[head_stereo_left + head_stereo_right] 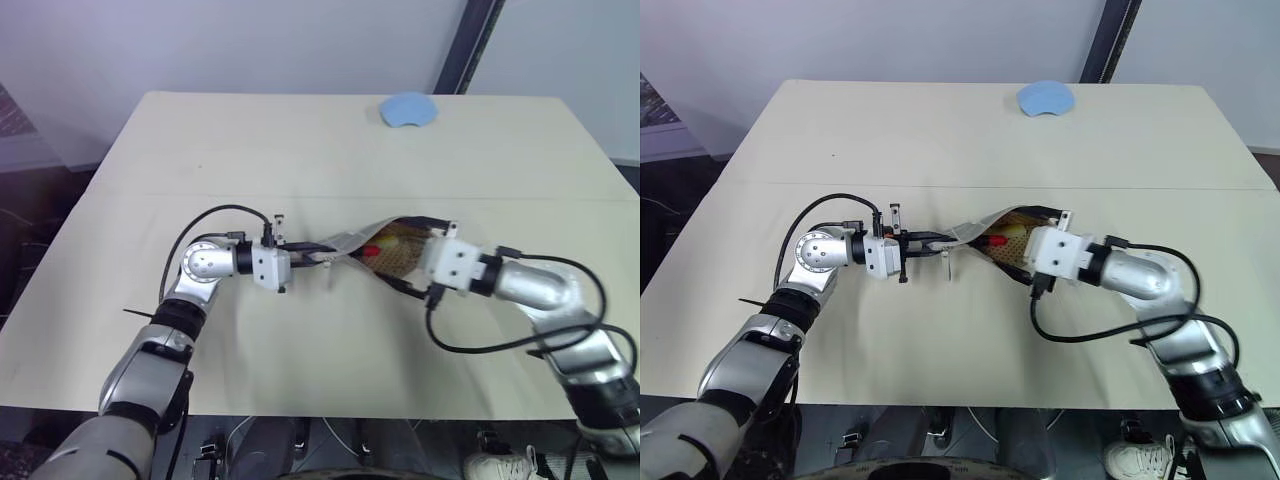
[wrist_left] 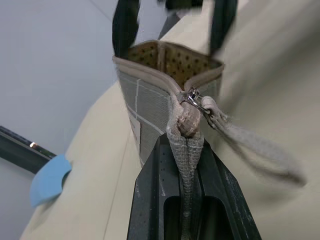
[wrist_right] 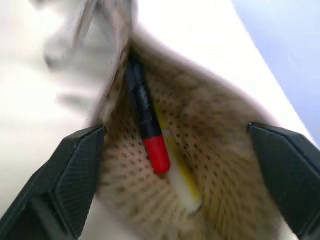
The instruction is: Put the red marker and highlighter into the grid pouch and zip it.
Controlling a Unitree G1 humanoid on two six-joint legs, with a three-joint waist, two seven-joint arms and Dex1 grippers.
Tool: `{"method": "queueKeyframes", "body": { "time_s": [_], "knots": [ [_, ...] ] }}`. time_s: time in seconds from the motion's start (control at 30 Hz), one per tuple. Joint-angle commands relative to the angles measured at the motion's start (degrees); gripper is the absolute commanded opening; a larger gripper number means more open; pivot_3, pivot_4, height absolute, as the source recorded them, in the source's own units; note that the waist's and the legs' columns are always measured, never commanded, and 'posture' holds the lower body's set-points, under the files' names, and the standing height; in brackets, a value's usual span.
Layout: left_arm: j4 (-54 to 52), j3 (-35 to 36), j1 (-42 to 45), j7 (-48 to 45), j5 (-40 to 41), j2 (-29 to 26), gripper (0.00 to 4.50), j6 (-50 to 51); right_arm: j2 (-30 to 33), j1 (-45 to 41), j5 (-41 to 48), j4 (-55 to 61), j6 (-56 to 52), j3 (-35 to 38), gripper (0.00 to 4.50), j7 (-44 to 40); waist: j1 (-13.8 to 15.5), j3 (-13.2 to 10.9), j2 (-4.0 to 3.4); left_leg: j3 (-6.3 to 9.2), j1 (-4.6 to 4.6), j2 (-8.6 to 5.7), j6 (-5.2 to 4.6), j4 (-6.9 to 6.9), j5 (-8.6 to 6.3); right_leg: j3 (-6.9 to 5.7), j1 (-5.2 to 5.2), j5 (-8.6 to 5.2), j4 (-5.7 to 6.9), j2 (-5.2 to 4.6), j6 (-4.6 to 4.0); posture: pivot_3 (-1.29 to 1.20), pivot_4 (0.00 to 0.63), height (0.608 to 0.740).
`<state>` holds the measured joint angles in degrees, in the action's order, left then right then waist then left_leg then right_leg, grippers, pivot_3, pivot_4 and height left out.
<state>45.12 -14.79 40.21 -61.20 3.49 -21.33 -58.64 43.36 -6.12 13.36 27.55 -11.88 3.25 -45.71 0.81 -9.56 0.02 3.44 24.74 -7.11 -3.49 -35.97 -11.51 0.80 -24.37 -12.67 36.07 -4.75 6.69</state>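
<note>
Red marker (image 3: pixel 145 120) – seemingly between spread jaws; pouched.

Silver-grey metal arm shells with black joint bands. White block housings at both wrists, black cables looping alongside. Left claw (image 1: pixel 318 256) and right claw (image 3: pixel 182 165): matte black, angular fingers.

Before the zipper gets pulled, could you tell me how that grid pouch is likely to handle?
Probably floppy: the grid pouch sags and twists between the left gripper, shut on its zipper end, and the open right gripper. Likely light, since it hangs from that pinch. The red marker may slide inside.
</note>
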Motion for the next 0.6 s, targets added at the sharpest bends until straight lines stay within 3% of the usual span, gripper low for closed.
{"method": "queueKeyframes", "body": {
  "time_s": [0.03, 0.13, 0.27, 0.6],
  "knots": [
    [0.1, 0.6, 1.2, 4.6, -3.1, 0.8, 0.00, 1.8, -2.4, 3.3, 12.2, 10.6, -12.0, 6.0, 4.44, 4.4, -0.1, 0.0, 0.00, 0.00, 0.00, 0.01, 0.00, -0.02, 0.00, 0.00, 0.01, -0.01, 0.00, 0.00, -0.01, 0.00, 0.150, 0.739],
    [-0.2, 0.8, 2.3, 8.4, -5.1, 2.5, 0.00, 3.3, -3.7, 6.8, 17.6, 15.0, -20.1, 5.3, 4.44, 7.3, 0.0, 0.0, 0.01, 0.00, 0.00, 0.03, 0.00, -0.09, 0.00, 0.00, 0.08, -0.11, 0.01, 0.01, -0.18, 0.00, 0.150, 0.739],
    [-0.1, -1.4, 4.4, 16.8, -15.3, 4.0, 0.00, 1.2, -12.0, 10.0, 18.3, 14.1, -28.9, -4.5, 4.44, 16.1, 0.0, 0.1, 0.18, 0.00, 0.00, 0.03, 0.00, -0.09, 0.01, -0.02, 0.08, -0.13, -0.01, 0.00, -0.18, 0.00, 0.150, 0.739],
    [2.7, -5.6, 9.4, 29.2, -29.8, 0.8, 0.00, -3.5, -26.6, -2.4, 15.4, -0.4, -30.7, -4.7, 4.44, 27.7, -0.1, 0.0, 0.16, -0.04, 0.00, 0.02, 0.02, -0.04, 0.02, 0.01, -0.06, 0.03, 0.01, 0.06, 0.06, 0.00, 0.150, 0.739]
  ]
}}
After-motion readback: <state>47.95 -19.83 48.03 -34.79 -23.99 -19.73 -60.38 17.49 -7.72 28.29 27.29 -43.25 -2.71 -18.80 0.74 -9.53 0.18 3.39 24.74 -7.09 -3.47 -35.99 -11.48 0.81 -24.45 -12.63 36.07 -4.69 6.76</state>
